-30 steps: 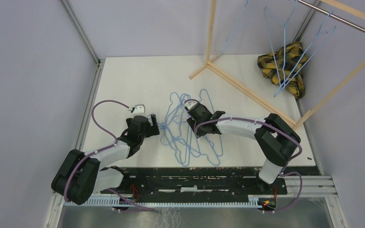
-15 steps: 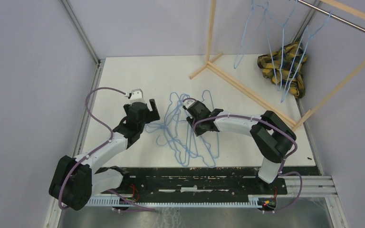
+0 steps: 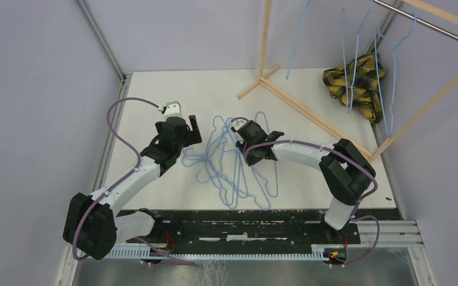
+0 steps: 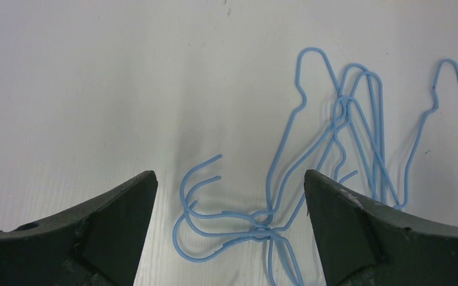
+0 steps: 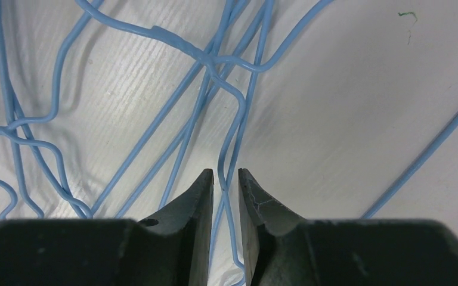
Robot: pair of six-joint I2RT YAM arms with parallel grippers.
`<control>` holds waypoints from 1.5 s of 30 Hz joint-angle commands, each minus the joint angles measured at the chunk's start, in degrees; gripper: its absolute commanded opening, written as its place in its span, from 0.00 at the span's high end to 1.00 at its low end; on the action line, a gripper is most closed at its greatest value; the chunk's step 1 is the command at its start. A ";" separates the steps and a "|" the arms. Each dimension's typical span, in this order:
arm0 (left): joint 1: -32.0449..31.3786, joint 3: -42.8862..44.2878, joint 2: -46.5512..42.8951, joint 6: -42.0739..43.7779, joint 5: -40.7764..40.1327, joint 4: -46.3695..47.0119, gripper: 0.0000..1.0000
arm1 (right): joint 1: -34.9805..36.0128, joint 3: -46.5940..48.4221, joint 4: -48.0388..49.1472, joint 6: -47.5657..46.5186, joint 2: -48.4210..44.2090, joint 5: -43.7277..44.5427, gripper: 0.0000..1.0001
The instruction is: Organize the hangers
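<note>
On the table [image 3: 155, 95]: a loose tangle of blue hangers [image 4: 261, 221] lay between your two arms, near the middle of the white top.
Left gripper [image 4: 229, 179]: you had it high at the left edge of the tangle, fingers [image 4: 119, 208] spread wide, pinching nothing.
Under the left gripper: a few hooks curled on the table in the gap between the fingers, touching neither.
Right gripper [image 5: 225, 173]: you had it over the far middle of the tangle, fingers almost together, with a slim gap between them.
In that gap: one wire ran straight into it (whether the fingers bit on the wire, I could not tell).
Ahead of the right gripper: several wires crossed at one knot.
Rack [image 3: 313, 117]: it stood at the far right corner, a wooden frame with a metal rail [image 3: 429, 22].
At the rail: more hangers hung there, apart from one another.
Cloth [image 3: 367, 98]: yellow-black plaid, bunched on the table under the rail, behind the hung wires.
</note>
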 commanded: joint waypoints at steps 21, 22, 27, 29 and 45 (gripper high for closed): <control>-0.48 -0.13 -2.86 1.31 -1.17 -1.35 0.00 | -2.23 4.58 0.33 0.79 0.62 -7.26 0.82; -0.55 -0.31 -3.15 1.17 -1.23 -1.34 0.00 | -2.18 4.38 -0.05 0.56 -0.52 -7.48 0.90; -0.53 -0.98 -4.51 1.04 -2.23 -1.59 0.00 | -2.32 3.47 -1.19 1.94 -8.99 -8.40 0.99; -0.55 -1.00 -5.10 1.04 -2.37 -1.73 0.00 | -2.47 3.85 -1.62 2.77 -13.34 -8.36 0.99; -0.52 -0.77 -6.15 0.77 -2.28 -1.23 0.00 | -11.88 29.79 5.71 13.99 -13.95 -11.64 0.99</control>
